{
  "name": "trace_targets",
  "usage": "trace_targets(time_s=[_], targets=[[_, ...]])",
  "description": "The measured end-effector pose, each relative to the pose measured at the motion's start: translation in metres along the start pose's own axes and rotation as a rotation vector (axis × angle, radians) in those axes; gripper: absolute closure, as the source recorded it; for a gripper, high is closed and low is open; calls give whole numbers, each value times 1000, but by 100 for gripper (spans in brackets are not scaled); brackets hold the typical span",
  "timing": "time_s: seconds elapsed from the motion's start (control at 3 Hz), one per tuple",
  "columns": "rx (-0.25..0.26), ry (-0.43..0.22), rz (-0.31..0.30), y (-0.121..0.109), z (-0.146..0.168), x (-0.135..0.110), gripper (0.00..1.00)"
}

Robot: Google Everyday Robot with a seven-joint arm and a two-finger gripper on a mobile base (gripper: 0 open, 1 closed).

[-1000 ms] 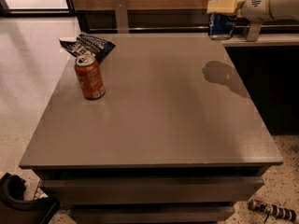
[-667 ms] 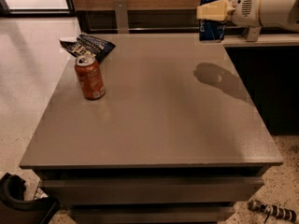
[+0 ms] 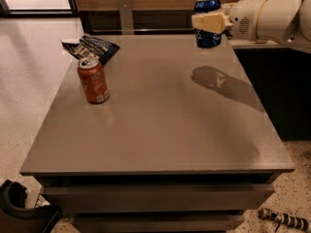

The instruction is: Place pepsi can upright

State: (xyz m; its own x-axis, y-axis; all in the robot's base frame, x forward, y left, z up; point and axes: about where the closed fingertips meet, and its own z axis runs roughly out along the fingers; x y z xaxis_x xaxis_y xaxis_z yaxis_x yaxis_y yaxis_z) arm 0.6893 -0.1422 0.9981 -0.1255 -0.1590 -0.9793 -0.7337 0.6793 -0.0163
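The pepsi can [image 3: 208, 6], dark blue with a silver top, is held upright in the air above the far right part of the grey table [image 3: 155, 125]. My gripper [image 3: 208, 22] comes in from the right on a white arm and is shut on the can, with a cream finger [image 3: 210, 22] across its middle. The can's shadow [image 3: 214, 79] lies on the table well below it, so it hangs clear of the surface.
An orange-red can [image 3: 93, 79] stands upright on the left part of the table. A dark snack bag [image 3: 90, 47] lies at the far left corner. A dark counter [image 3: 272, 81] runs along the right side. A grey post [image 3: 125, 16] stands behind the table.
The gripper has carried the pepsi can leftward over the table's far right area. Its shadow on the table has shifted left with it.
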Motion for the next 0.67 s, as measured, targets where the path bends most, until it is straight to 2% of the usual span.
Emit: trace_targets(time_s=[0.33,0.67], targets=[[-53,-40,-154,3,10,1,100],[-56,-45,-240,5,13,0,100]])
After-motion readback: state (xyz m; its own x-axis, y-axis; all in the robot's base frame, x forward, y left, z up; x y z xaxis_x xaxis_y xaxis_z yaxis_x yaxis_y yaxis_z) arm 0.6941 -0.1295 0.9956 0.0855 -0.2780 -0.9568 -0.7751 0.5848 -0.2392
